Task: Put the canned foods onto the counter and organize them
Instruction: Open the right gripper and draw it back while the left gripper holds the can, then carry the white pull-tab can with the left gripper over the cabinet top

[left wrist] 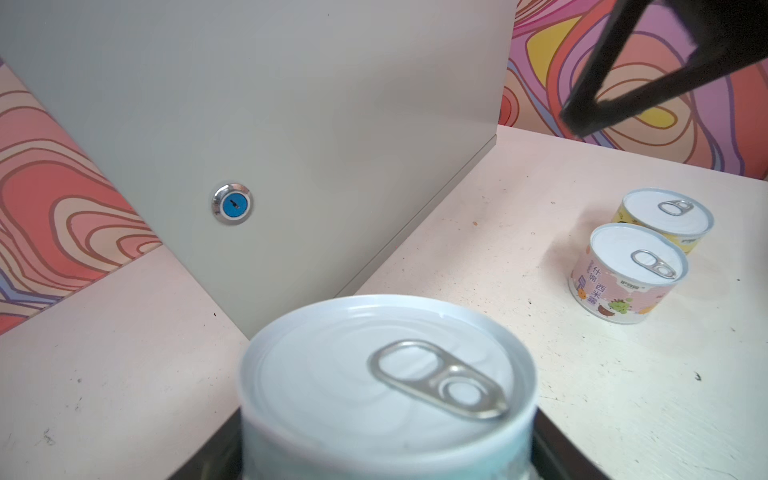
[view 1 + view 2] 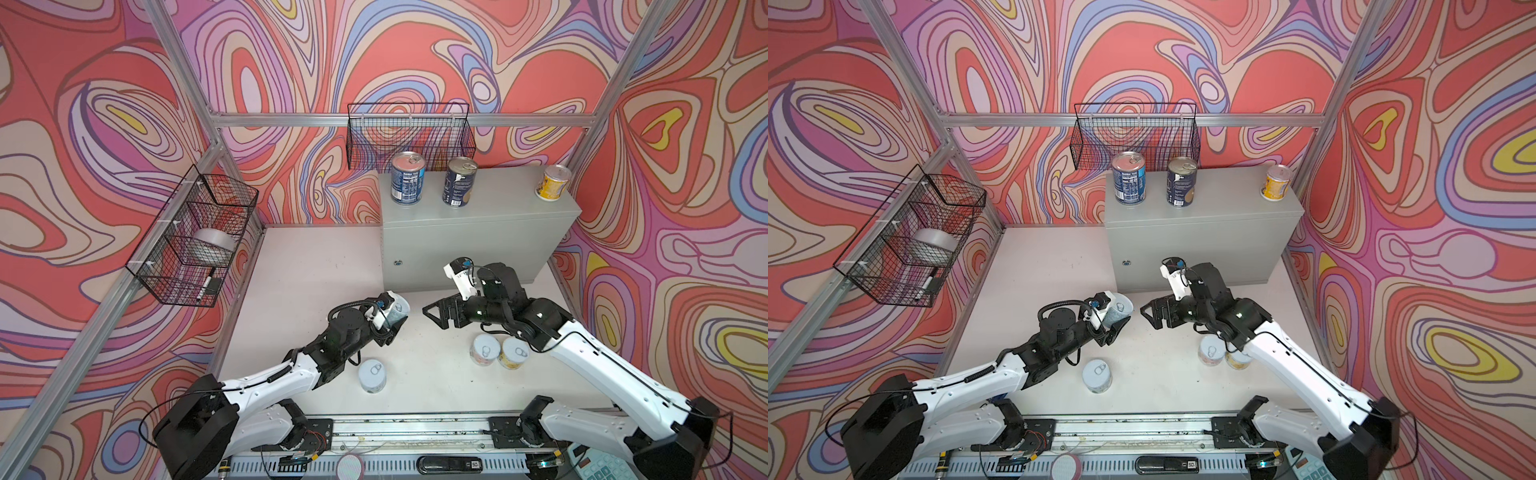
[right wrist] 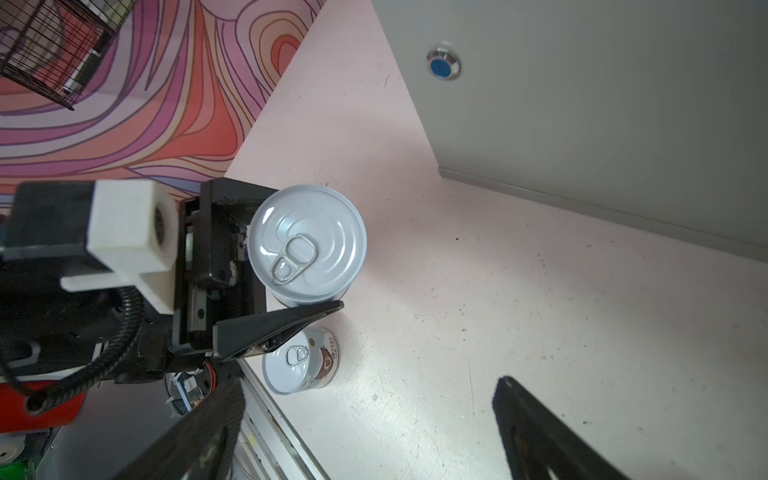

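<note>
The left gripper point(image 2: 394, 323) clamps a short pale-blue can point(image 3: 307, 241) with a silver pull-tab lid, lid up above the table point(image 2: 311, 270) before the grey counter point(image 2: 478, 241), where 2 tall dark-blue cans point(image 2: 408, 180) and 1 yellow can point(image 2: 552, 185) stand, while the right gripper point(image 2: 432, 318) gapes wide and empty nearby.

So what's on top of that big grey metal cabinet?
On the light-grey metal cabinet stand two tall dark blue cans towards its left and a short yellow can at its right end, all upright. The patches of top directly behind them are hidden.
</note>
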`<move>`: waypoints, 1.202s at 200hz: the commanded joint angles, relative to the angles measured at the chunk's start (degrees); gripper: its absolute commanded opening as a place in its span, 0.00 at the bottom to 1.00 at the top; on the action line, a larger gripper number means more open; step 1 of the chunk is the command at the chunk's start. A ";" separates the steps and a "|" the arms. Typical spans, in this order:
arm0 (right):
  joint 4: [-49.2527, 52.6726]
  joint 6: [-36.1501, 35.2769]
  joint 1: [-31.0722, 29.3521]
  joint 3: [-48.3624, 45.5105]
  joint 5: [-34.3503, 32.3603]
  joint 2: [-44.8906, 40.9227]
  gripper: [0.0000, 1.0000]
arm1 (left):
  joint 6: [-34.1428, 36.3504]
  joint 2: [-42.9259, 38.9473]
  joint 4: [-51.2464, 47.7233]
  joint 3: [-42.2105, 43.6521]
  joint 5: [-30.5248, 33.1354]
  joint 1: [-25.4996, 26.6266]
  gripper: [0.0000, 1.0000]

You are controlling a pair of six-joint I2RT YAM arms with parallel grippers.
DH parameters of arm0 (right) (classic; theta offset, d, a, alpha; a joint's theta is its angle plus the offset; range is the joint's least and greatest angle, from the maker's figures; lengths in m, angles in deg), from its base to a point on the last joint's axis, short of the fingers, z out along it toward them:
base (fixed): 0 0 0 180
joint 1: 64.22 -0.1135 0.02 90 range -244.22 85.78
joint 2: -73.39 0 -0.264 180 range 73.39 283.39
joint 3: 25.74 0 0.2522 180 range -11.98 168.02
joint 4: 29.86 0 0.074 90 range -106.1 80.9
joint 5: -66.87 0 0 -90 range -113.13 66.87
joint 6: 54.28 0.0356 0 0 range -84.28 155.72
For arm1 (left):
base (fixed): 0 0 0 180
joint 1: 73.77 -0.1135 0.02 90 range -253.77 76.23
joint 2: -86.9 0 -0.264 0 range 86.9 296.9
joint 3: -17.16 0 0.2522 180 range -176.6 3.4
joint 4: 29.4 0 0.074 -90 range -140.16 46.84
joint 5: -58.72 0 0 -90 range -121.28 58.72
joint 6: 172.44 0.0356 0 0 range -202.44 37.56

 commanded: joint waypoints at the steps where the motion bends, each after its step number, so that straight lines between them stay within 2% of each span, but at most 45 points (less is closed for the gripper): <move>1: -1.79 1.12 0.11 -4.60 -6.35 -6.33 0.98 | -3.12 -1.84 3.38 -6.55 1.13 -0.04 0.37; 23: -1.31 3.61 0.11 -8.54 -10.07 -13.47 0.99 | -5.12 0.05 2.81 -10.97 0.13 -0.04 0.37; 54: -1.02 6.91 0.11 -11.30 -10.39 -21.10 0.98 | -9.37 5.25 3.49 -18.32 -3.92 -0.04 0.36; 102: 0.54 8.70 0.11 -14.64 -13.34 -24.81 0.99 | -12.65 14.14 9.04 -27.27 -10.35 -0.04 0.36; 152: 2.05 11.25 0.11 -19.10 -15.53 -31.84 0.98 | -14.74 22.79 9.38 -39.38 -17.90 0.05 0.35; 198: 4.18 12.80 0.11 -22.76 -17.33 -38.14 0.98 | -14.28 28.46 9.24 -47.68 -20.87 0.22 0.35; 240: 3.16 12.67 0.11 -24.99 -17.82 -39.84 0.99 | -11.12 32.85 9.63 -54.81 -22.18 0.40 0.35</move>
